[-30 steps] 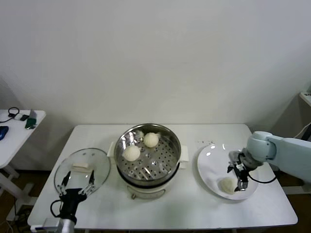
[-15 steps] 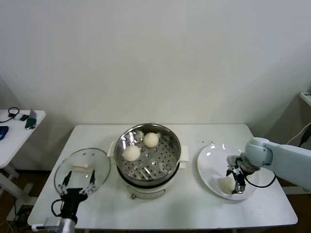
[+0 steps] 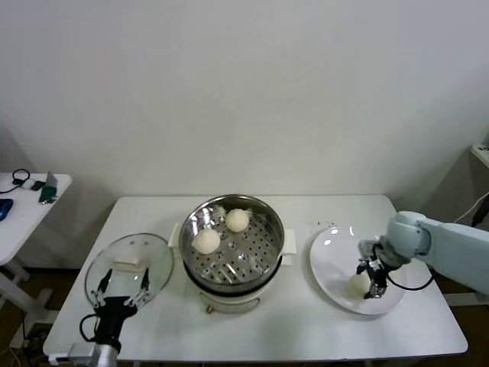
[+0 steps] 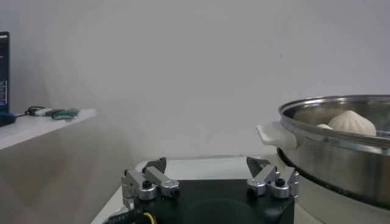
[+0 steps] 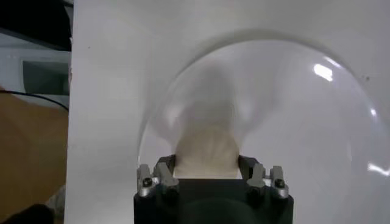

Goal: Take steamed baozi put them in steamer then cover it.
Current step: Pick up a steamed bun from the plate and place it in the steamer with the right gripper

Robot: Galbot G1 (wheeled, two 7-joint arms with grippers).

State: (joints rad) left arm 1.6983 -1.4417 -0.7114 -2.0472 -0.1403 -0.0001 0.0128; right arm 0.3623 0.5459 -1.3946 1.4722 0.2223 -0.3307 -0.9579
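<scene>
Two cream-white baozi [image 3: 238,220] [image 3: 207,241] lie in the shiny steel steamer [image 3: 269,216] at the table's middle. A third baozi [image 3: 357,284] sits on the white plate [image 3: 328,256] to the right. My right gripper [image 3: 372,281] is down on the plate, its jaws closed against both sides of that baozi [image 5: 206,153]; the right wrist view shows the gripper [image 5: 206,165] hugging it. The glass cover [image 3: 153,264] with its white handle lies flat left of the steamer. My left gripper [image 3: 122,294] is parked open and empty by the cover's near edge. A fourth baozi is not in view.
The steamer's wall and white side handle [image 4: 275,134] stand close beside my left gripper [image 4: 207,167]. A small side table [image 3: 30,200] with a few items stands to the far left. The table's front edge runs just below the plate.
My right gripper has come down and closed around the baozi on the plate. The baozi has shifted slightly toward the plate's middle. The left arm has not moved.
</scene>
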